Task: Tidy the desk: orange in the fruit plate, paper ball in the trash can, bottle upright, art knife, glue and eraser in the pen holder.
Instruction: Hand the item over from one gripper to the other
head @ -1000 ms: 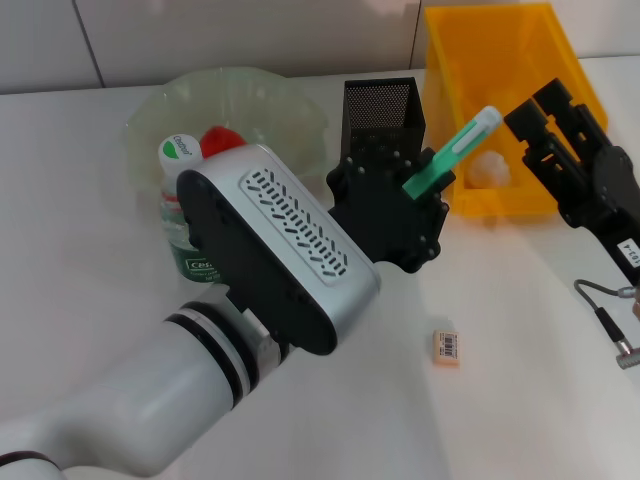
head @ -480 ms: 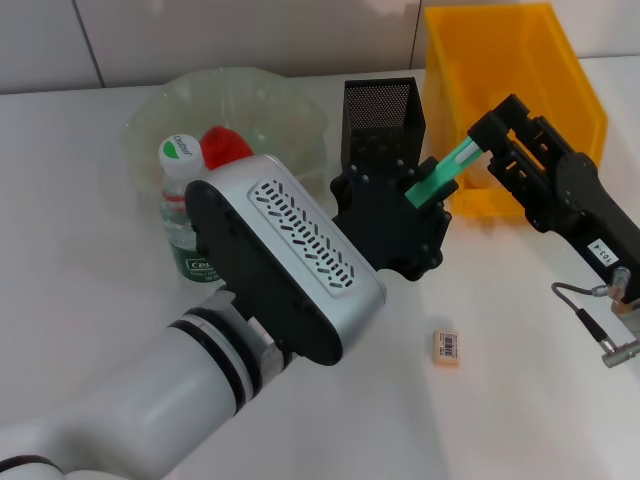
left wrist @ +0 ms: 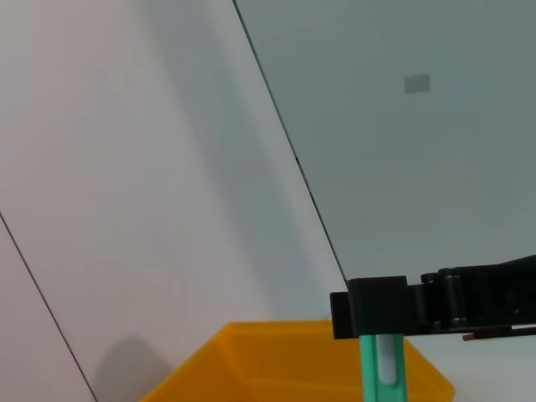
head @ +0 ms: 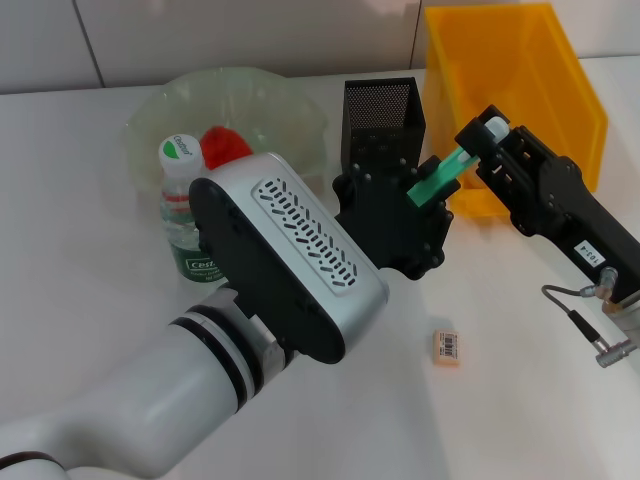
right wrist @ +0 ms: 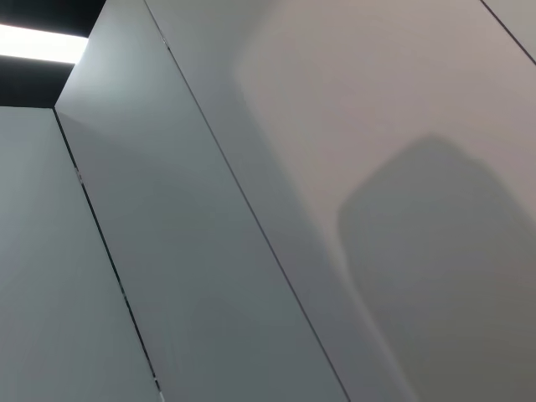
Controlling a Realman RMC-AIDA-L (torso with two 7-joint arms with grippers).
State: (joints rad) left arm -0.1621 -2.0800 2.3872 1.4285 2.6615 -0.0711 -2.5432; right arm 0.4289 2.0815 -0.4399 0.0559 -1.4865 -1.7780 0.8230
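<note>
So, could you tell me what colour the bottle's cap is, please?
White with a green mark on top; the bottle shows best in the head view.

- A plain white counter (head: 90,280) carries everything.
- A wide pale green translucent bowl with a wavy rim (head: 290,105) and a small clear plastic bottle with a green label and white cap (head: 182,215), upright, stand beyond the left end effector (head: 405,215).
- A square black mesh cup (head: 383,110) stands just behind it.
- A large yellow plastic bin (head: 520,70) sits behind the right end effector (head: 480,140).
- A tiny peach block with a barcode label (head: 446,346) lies nearer the robot than both.
</note>
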